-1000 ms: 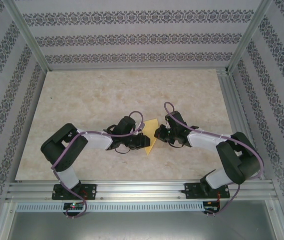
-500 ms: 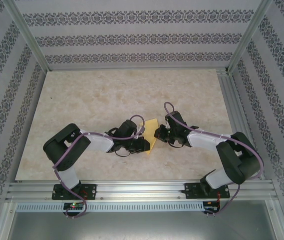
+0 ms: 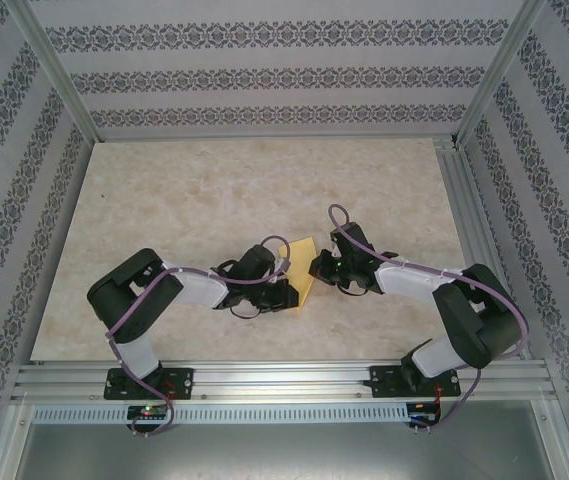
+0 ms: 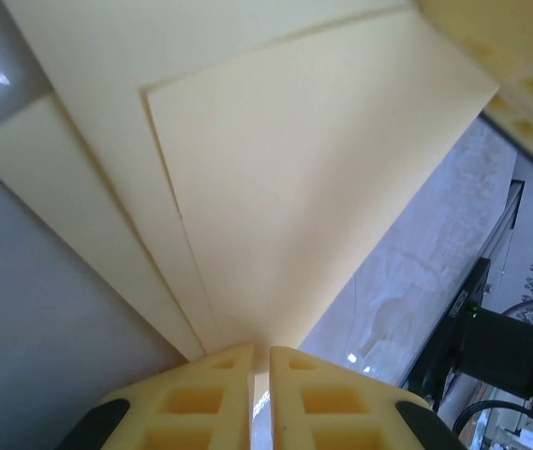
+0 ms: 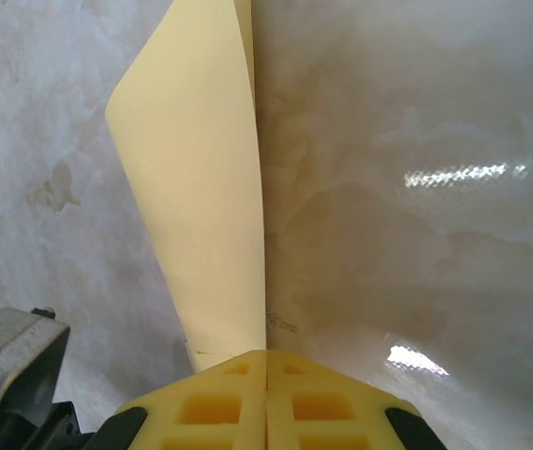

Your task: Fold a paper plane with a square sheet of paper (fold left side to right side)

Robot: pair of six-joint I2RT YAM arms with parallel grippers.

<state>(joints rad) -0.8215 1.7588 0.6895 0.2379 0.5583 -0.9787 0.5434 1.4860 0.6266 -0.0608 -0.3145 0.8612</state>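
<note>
Marble-look table (image 3: 184,190); left pincer (image 4: 259,356) part open at yellow paper sheet (image 3: 305,265), right pincer pinching it. Risk: opposite pull tears it, or layers slip, crease crooked.

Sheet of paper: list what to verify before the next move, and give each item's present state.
1. Left gripper holds the sheet of paper: not ok, part open at the point where the layers converge.
2. Right gripper holds the sheet: ok, shut on its near edge.
3. Folded layers aligned: not ok, the left wrist view shows their edges fanned apart.
4. Sheet flat on the table: not ok, the right wrist view shows it standing up and curved.
5. Crease pressed sharp: cannot tell.
</note>
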